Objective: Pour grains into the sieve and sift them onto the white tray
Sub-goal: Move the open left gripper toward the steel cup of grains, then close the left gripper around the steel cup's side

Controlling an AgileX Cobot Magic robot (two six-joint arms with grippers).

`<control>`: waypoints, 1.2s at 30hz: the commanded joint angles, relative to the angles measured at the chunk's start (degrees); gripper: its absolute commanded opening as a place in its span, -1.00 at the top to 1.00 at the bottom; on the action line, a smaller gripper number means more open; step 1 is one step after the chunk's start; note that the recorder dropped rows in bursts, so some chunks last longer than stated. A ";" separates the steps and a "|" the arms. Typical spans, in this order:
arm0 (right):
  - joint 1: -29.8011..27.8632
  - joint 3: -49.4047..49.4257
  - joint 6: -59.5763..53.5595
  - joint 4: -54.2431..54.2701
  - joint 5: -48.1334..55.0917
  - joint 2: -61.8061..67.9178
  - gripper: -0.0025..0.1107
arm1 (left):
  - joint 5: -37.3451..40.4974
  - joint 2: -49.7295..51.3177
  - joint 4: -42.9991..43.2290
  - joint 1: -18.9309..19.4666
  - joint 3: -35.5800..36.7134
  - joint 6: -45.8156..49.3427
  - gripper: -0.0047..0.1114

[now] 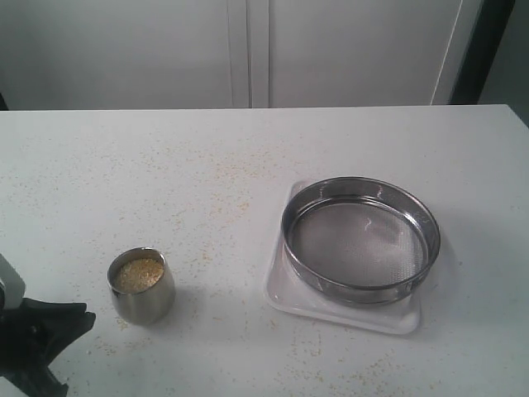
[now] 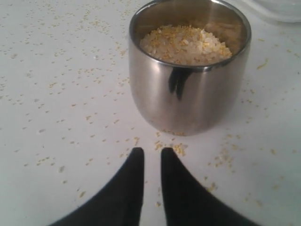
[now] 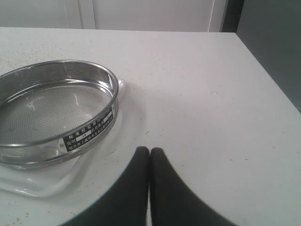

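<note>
The grains [image 1: 138, 274], yellow bits mixed with whitish rice, fill a small steel cup [image 1: 141, 285] at the front left of the table. In the left wrist view the cup [image 2: 189, 70] with its grains [image 2: 186, 44] stands just ahead of my left gripper [image 2: 152, 151], whose fingers are a narrow gap apart with nothing between them. That gripper [image 1: 83, 318] shows at the lower left corner. The sieve [image 1: 360, 238] sits empty on the white tray [image 1: 347, 313] at the right. My right gripper [image 3: 149, 150] is shut and empty, beside the sieve [image 3: 51, 113] and tray [image 3: 42, 181], and out of the exterior view.
Loose yellow granules [image 1: 240, 203] lie scattered over the white tabletop, thickest around the cup [image 2: 178, 148]. The table's right edge [image 3: 263, 70] drops off past the right gripper. White cabinet doors [image 1: 248, 50] stand behind the table.
</note>
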 commanded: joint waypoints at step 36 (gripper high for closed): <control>-0.46 0.30 0.18 -0.15 -0.90 -0.32 0.96 | -0.20 7.04 12.44 -5.01 -13.53 -10.39 -0.82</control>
